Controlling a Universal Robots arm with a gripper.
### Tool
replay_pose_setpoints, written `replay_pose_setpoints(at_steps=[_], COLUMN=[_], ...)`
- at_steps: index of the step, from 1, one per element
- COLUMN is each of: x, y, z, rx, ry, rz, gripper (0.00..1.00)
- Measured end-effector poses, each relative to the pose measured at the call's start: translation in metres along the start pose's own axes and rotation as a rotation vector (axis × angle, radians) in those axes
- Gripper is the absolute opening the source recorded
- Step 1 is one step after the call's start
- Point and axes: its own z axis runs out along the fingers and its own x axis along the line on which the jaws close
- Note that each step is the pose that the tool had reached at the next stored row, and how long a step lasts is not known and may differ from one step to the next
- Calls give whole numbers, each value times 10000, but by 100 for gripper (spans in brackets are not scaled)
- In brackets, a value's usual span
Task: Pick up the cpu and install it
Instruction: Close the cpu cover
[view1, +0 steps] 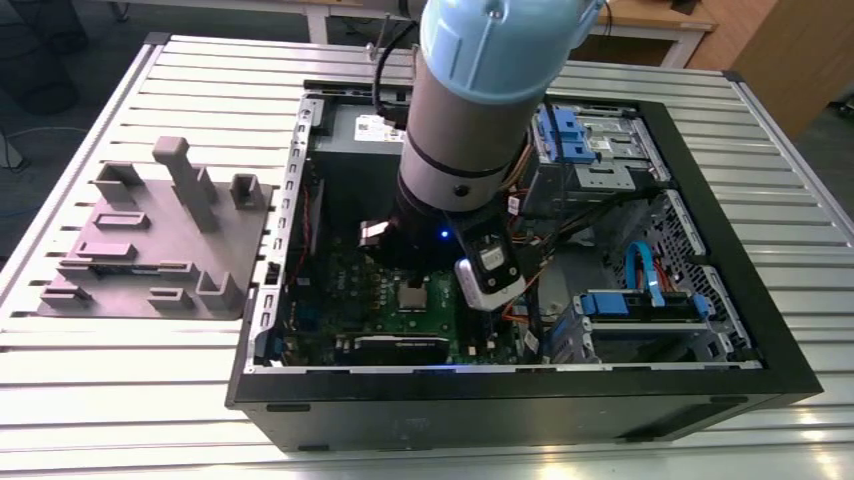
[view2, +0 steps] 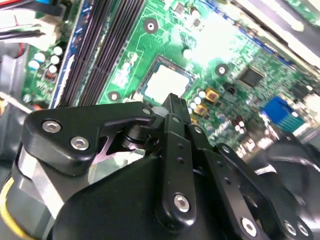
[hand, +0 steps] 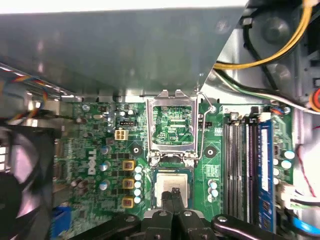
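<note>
- The gripper (hand: 175, 192) has its jaws closed together, the tips meeting just over the top of the cpu (hand: 171, 186); whether they touch it cannot be told.
- The one cpu lies flat in its socket on the green motherboard (hand: 100, 150), directly beneath the jaws; in the second wrist view it (view2: 161, 84) shows just beyond the fingertips (view2: 171, 102).
- Beyond the cpu stands one socket cover (hand: 172, 125), hinged open.
- Beside the socket run four memory slots (hand: 245, 165).
- Outside the computer case (view1: 534, 400), one grey holder block (view1: 160, 240) sits on the table.
</note>
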Motion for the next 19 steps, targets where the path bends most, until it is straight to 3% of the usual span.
replay_pose_setpoints(at_steps=[3,8,19], x=[6,-3,-269], y=[9,21,121], z=[-82,-82,-80], rx=[21,27,27], ry=[0,0,7], rz=[1,1,-5], gripper=[11,11,11])
